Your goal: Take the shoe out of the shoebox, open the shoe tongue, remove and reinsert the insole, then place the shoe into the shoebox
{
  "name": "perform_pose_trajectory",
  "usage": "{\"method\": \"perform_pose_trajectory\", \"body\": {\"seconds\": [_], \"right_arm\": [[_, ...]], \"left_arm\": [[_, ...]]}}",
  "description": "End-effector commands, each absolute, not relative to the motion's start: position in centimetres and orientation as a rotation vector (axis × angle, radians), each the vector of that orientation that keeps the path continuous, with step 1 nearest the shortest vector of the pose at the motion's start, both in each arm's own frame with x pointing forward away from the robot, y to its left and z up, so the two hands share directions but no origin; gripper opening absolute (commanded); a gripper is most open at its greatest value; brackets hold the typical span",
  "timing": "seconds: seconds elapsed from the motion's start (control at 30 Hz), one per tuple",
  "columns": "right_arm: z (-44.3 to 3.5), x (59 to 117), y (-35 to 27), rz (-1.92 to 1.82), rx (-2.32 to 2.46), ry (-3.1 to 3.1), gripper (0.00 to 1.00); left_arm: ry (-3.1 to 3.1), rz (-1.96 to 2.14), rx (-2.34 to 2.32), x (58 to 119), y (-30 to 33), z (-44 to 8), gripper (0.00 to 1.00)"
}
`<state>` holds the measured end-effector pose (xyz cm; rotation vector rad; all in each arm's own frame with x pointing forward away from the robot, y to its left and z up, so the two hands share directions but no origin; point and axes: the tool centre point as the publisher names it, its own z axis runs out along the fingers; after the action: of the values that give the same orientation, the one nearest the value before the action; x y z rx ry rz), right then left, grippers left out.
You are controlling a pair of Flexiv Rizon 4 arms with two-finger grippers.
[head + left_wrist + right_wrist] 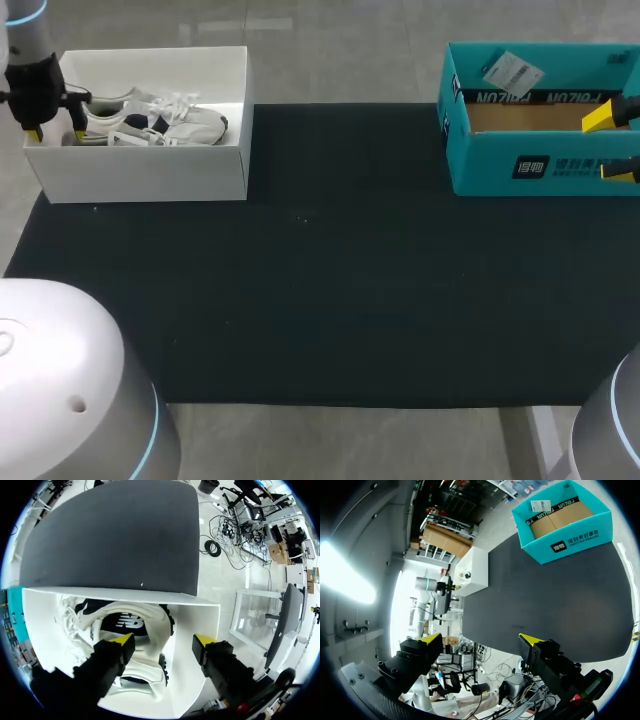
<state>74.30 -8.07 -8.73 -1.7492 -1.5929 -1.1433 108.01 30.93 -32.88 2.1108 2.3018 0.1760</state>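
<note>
White shoe [155, 630] sits partly hidden under spread left fingers [123, 643] — right fingers [530, 640] spread too.

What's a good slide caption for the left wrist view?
Open left gripper hovers over the white shoe in its box.

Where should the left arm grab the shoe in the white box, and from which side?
Take the shoe by its heel collar, from straight above: the white box walls block every side, and the opening faces up, so one jaw can slip inside. The left gripper hangs open near that end.
</note>
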Motion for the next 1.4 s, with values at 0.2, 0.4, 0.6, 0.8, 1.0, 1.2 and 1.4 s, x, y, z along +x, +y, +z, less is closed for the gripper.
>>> {"method": "perform_pose_trajectory", "body": {"seconds": [0.2,0.4,0.6,0.8,1.0,1.2,1.4], "right_arm": [[-8.8,74.4,-8.0,-1.140,-1.751,-1.594,1.00],[-8.8,74.4,-8.0,-1.140,-1.751,-1.594,1.00],[-8.8,74.4,-8.0,-1.140,-1.751,-1.594,1.00],[-8.8,74.4,-8.0,-1.140,-1.751,-1.594,1.00],[-8.8,74.4,-8.0,-1.140,-1.751,-1.594,1.00],[-8.8,74.4,-8.0,-1.140,-1.751,-1.594,1.00],[-8.8,74.4,-8.0,-1.140,-1.751,-1.594,1.00]], "left_arm": [[2.289,0.140,2.147,108.6,30.8,-34.4,0.68],[2.282,0.134,2.162,108.5,31.0,-35.1,0.47],[2.271,0.107,2.175,108.6,31.2,-35.4,0.40],[2.242,0.096,2.203,108.5,31.5,-36.0,0.40],[2.224,0.091,2.238,108.5,31.5,-36.7,0.41],[2.197,0.096,2.266,108.8,31.3,-37.3,0.37],[2.193,0.083,2.263,108.9,31.2,-37.2,0.00]]}}
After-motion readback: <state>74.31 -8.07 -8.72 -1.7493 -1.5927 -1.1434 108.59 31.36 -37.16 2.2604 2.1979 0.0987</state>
